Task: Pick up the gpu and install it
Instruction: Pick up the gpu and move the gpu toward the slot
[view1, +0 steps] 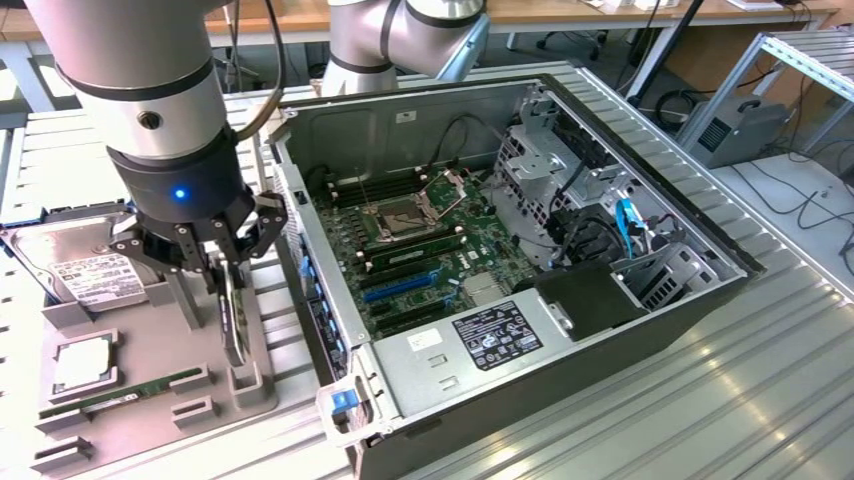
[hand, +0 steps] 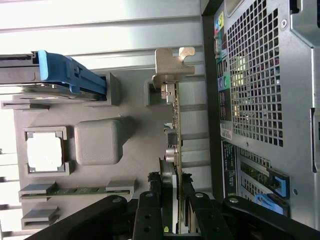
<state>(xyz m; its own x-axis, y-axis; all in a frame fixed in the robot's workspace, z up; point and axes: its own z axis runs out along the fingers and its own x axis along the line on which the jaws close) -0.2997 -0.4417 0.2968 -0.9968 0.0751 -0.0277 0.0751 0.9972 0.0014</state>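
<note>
The gpu (view1: 236, 325) hangs on edge above the grey holder tray (view1: 134, 420), at the exterior view's left beside the computer case. In the wrist view the gpu (hand: 175, 115) shows as a thin green board with its silver end bracket (hand: 170, 62) at the far end. My gripper (view1: 220, 262) is straight above the card. Its black fingers (hand: 150, 205) reach down on both sides of the card's upper edge, and the gripper (hand: 171, 197) is shut on it. The card's lower edge is up clear of the tray's posts.
The open computer case (view1: 521, 345) lies to the exterior view's right, motherboard (view1: 414, 250) and blue slots (view1: 400, 288) exposed; its perforated rear panel (hand: 260, 100) runs close alongside the card. The tray (hand: 135, 150) holds a hard drive (view1: 87, 265), a processor (view1: 83, 365) and a RAM stick (view1: 120, 393).
</note>
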